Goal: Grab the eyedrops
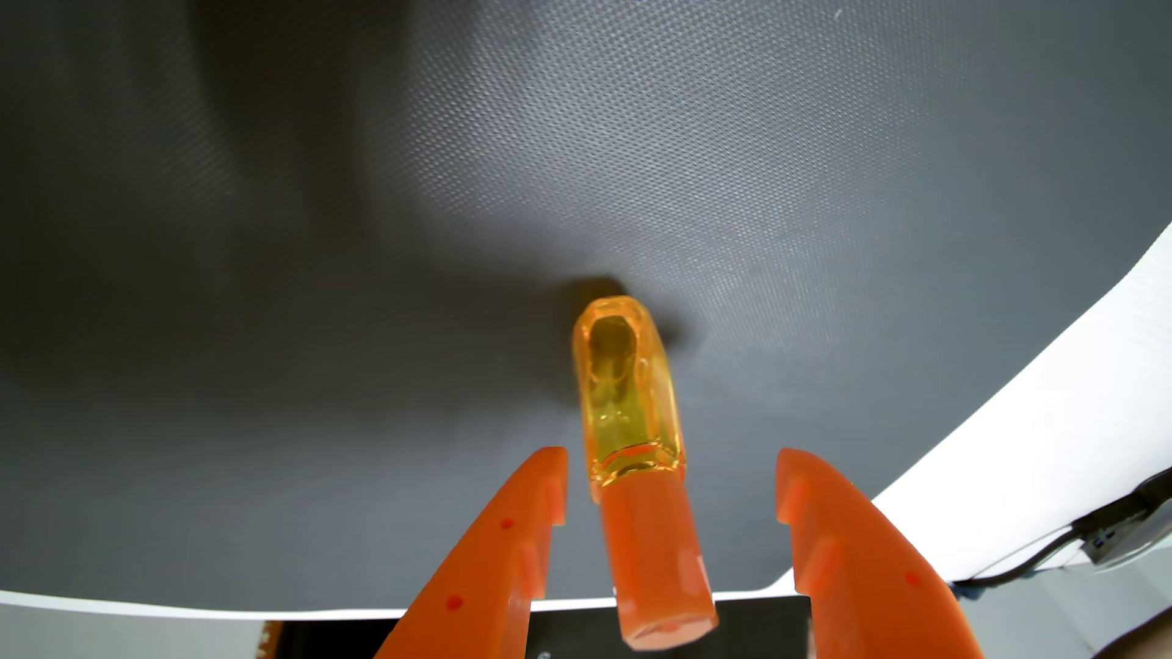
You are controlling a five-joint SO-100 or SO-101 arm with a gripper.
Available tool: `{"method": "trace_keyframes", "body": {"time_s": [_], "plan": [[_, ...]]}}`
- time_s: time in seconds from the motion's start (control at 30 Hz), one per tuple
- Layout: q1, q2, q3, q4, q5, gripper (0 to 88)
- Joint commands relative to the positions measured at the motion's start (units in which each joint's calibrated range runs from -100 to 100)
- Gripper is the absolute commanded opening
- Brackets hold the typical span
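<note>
In the wrist view an eyedrops bottle stands on a dark grey mat. Its body is clear yellow-orange and its orange cap points toward the camera. My orange gripper is open, with one finger to the left of the cap and the other finger to the right. The cap sits between the two fingers, nearer the left one, and neither finger touches it.
The mat ends in a white border curving along the right and bottom. A black cable and plug lie at the right edge. A black block sits at the bottom, behind the cap.
</note>
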Motion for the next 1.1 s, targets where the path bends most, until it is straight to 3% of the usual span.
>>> {"method": "trace_keyframes", "body": {"time_s": [0.0,1.0,1.07], "plan": [[0.2,1.6,-4.5,1.4,0.1,19.0],[0.1,7.6,-7.9,3.9,-1.5,18.3],[0.1,7.6,-7.9,3.7,-1.5,15.4]]}}
